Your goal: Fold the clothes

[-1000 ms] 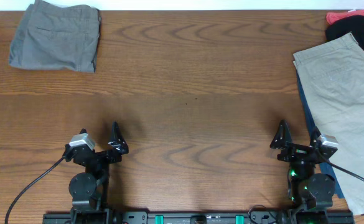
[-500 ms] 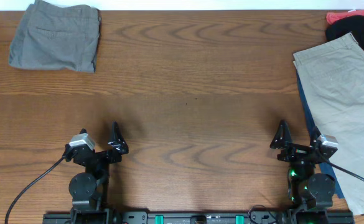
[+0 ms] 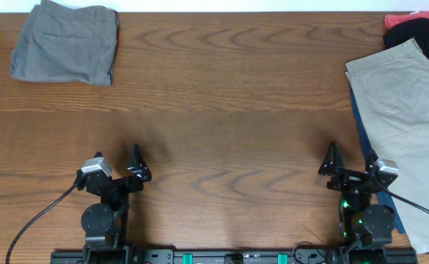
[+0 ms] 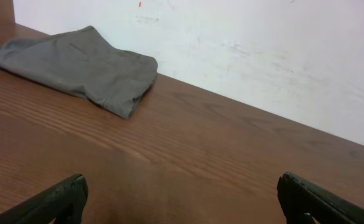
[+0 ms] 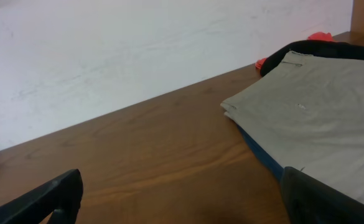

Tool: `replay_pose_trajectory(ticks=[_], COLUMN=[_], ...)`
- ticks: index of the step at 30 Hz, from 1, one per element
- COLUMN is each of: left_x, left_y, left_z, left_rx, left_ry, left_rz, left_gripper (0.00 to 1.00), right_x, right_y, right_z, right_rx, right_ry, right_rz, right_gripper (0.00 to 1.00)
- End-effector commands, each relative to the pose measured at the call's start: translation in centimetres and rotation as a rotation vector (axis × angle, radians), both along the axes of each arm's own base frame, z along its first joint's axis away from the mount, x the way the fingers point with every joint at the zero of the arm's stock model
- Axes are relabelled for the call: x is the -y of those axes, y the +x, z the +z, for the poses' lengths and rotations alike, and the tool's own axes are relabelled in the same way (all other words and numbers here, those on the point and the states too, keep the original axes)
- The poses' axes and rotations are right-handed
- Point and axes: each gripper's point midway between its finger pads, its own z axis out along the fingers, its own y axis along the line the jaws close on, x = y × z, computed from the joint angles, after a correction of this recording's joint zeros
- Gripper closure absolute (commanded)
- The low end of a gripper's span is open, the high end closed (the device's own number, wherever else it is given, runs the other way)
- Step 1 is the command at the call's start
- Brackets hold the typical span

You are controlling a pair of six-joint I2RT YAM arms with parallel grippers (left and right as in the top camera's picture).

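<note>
No words, labels, brand names, numbers or signs can be read in any of the three views. At the top of the left wrist view, a tiny red mark (image 4: 140,4) sits on the white wall (image 4: 262,37), too small to make out as writing.
</note>
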Motion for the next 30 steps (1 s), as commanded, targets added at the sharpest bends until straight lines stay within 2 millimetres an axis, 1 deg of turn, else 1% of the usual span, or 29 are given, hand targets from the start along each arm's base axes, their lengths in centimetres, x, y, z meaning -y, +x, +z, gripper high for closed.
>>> replay_pose_trajectory(ticks=[1,11,12,13,14,17,19,21,22,25,26,28,30], left_x=[-0.2,-0.2,-0.2,-0.2,-0.2,-0.2,-0.2,-0.2,-0.2,-0.2,-0.2,-0.2,-0.2], left_y=[-0.1,-0.1,-0.1,-0.1,-0.1,-0.1,-0.1,-0.1,-0.1,-0.1,-0.1,-0.1,-0.1], left_z=[-1.7,-1.7,-1.7,-1.7,-1.7,-1.7,-1.7,-1.7,-1.7,-1.7,-1.7,-1.7,-1.7], left_rx=[-0.051,-0.051,-0.051,-0.051,-0.051,-0.051,-0.051,-0.051,-0.051,-0.051,-0.051,-0.051,-0.051], left_ry=[0.019,0.019,0.019,0.019,0.019,0.019,0.019,0.019,0.019,0.019,0.019,0.019,0.019], left_rz=[0.013,0.013,0.013,0.013,0.013,0.013,0.013,0.013,0.013,0.013,0.013,0.013,0.013], left_gripper=[0.02,0.02,0.02,0.02,0.02,0.02,0.02,0.02,0.02,0.02,0.02,0.02,0.02], right_x=[0.1,0.1,-0.2,-0.8,-1.7,-6.5,-10.2,-12.3,-12.8,-12.8,-12.9,-13.1,-13.1], right_y=[0.0,0.0,0.0,0.1,0.1,-0.7,-2.2,-3.7,-4.1,-4.1,-4.1,-4.4,-5.0], right_z=[-0.2,-0.2,-0.1,-0.1,-0.2,-0.1,0.3,0.4,0.4,0.7,1.4,3.5,6.5], right_rx=[-0.008,-0.007,-0.004,-0.002,-0.002,-0.028,-0.071,-0.113,-0.123,-0.128,-0.103,-0.01,0.137], right_ry=[-0.019,-0.018,0.008,0.038,0.082,0.261,0.392,0.442,0.45,0.502,0.509,0.469,0.386], right_rz=[-0.006,-0.009,0.011,0.039,0.092,0.364,0.587,0.728,0.765,0.76,0.771,0.816,0.853], right_gripper=[0.01,0.01,0.01,0.01,0.01,0.01,0.01,0.01,0.01,0.01,0.01,0.01,0.01])
